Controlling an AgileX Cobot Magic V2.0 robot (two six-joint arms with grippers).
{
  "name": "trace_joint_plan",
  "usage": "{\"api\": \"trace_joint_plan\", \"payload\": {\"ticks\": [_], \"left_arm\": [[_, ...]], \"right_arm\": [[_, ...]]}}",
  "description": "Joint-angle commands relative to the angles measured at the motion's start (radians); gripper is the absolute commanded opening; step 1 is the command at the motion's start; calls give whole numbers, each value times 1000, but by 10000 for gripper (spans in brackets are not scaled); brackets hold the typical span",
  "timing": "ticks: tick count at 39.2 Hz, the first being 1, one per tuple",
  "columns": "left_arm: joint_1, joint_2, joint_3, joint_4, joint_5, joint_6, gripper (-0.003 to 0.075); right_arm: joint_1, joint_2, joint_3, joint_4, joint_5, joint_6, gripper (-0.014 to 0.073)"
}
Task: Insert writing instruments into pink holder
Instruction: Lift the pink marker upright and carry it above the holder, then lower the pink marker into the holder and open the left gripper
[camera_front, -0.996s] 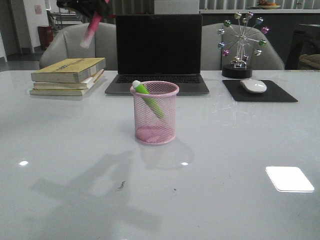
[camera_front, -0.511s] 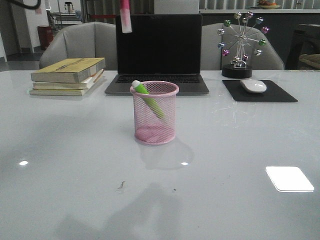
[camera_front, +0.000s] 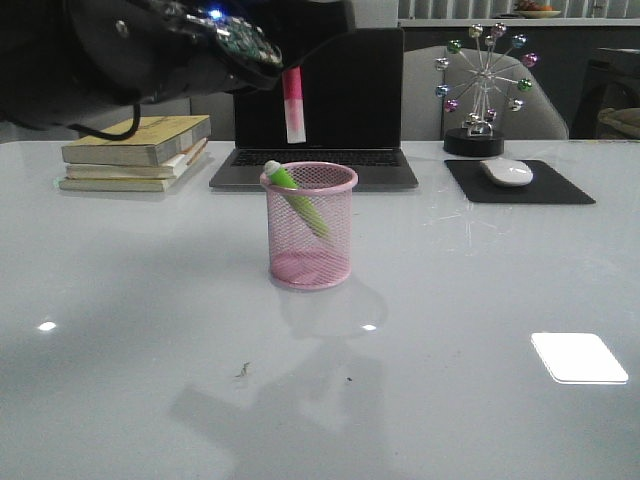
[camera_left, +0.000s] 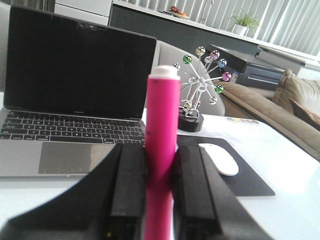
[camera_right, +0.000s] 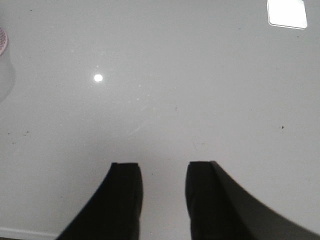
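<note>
The pink holder (camera_front: 311, 226) stands at mid-table, upright. A green marker (camera_front: 296, 197) leans inside it, its pale cap sticking out over the left rim. My left gripper (camera_front: 290, 72) hangs high above the holder, shut on the magenta marker (camera_front: 294, 104). That marker points straight down, and its pale end is a little above the holder's rim. In the left wrist view the magenta marker (camera_left: 162, 125) is clamped between both fingers (camera_left: 131, 175) of the left gripper (camera_left: 161, 150). My right gripper (camera_right: 162, 167) is open over bare table, with only a sliver of the holder (camera_right: 2, 40) at the frame's edge.
Behind the holder sit an open laptop (camera_front: 318, 100), a stack of books (camera_front: 135, 150) to its left, and a white mouse (camera_front: 507, 172) on a black pad (camera_front: 560, 190) to the right. A ferris-wheel ornament (camera_front: 487, 85) stands behind the pad.
My left arm has swung into the front view, carrying the magenta marker rightward and down from the top left to a spot above the holder. The marker now hangs vertical.
</note>
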Motion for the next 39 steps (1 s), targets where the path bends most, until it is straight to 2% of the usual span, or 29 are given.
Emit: {"api": "trace_joint_plan", "payload": {"ticks": [1, 18, 21, 22, 24, 28, 39], "left_arm": [[-5, -24, -24, 43, -117, -58, 92], [-6, 18, -24, 80, -141, -75, 111], [-6, 18, -24, 84, -125, -74, 169], [-6, 18, -24, 84, -114, -74, 237], [-6, 18, -24, 84, -113, -74, 311], [-6, 18, -24, 84, -113, -74, 399], [9, -25, -24, 140, -86, -40, 414]], "right_arm": [[0, -9, -27, 1, -54, -9, 351], [0, -9, -27, -12, -54, -9, 351], [0, -9, -27, -12, -54, -9, 351], [0, -9, -27, -12, -54, -9, 351], [0, -9, -27, -12, -54, -9, 351], [0, -9, -27, -11, -51, -9, 351], [0, -9, -27, -11, -47, -9, 351]]}}
